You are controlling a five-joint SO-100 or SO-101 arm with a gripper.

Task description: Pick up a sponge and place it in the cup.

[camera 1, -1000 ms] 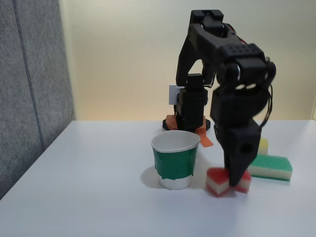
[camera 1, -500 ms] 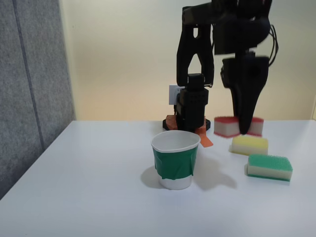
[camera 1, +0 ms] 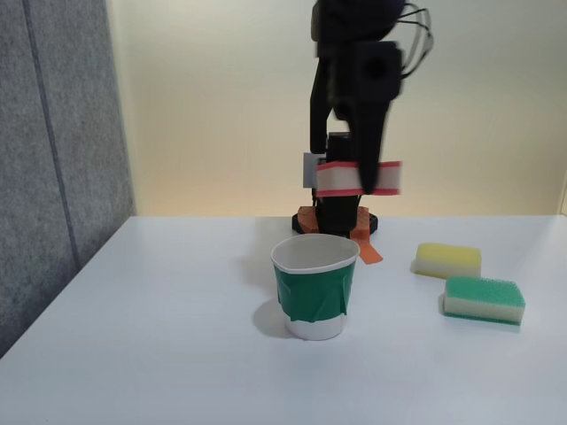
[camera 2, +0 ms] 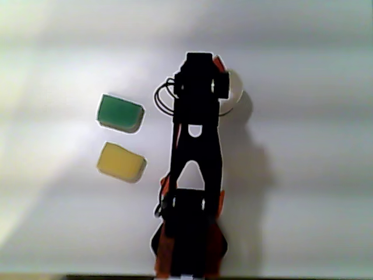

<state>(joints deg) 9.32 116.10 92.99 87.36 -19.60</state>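
Note:
In the fixed view the red-topped sponge (camera 1: 334, 180) hangs level in the air, with my gripper (camera 1: 363, 183) shut on its middle. It is well above the table, over the right side of the cup's rim. The cup (camera 1: 314, 289) is white with a green band and stands upright and empty-looking below. In the other view, from above, my black arm (camera 2: 195, 157) reaches up the picture and covers most of the cup (camera 2: 235, 93). A sliver of red (camera 2: 218, 60) shows beside the arm's tip.
A yellow-topped sponge (camera 1: 448, 259) and a green-topped sponge (camera 1: 484, 300) lie right of the cup; from above, the green sponge (camera 2: 119, 112) and yellow sponge (camera 2: 120, 162) lie left of the arm. The arm's base (camera 1: 341, 217) stands behind the cup. A grey panel (camera 1: 53, 159) borders the left.
The gripper lifted the red sponge off the table right of the cup, raised it, then carried it left until it hangs over the cup's rim.

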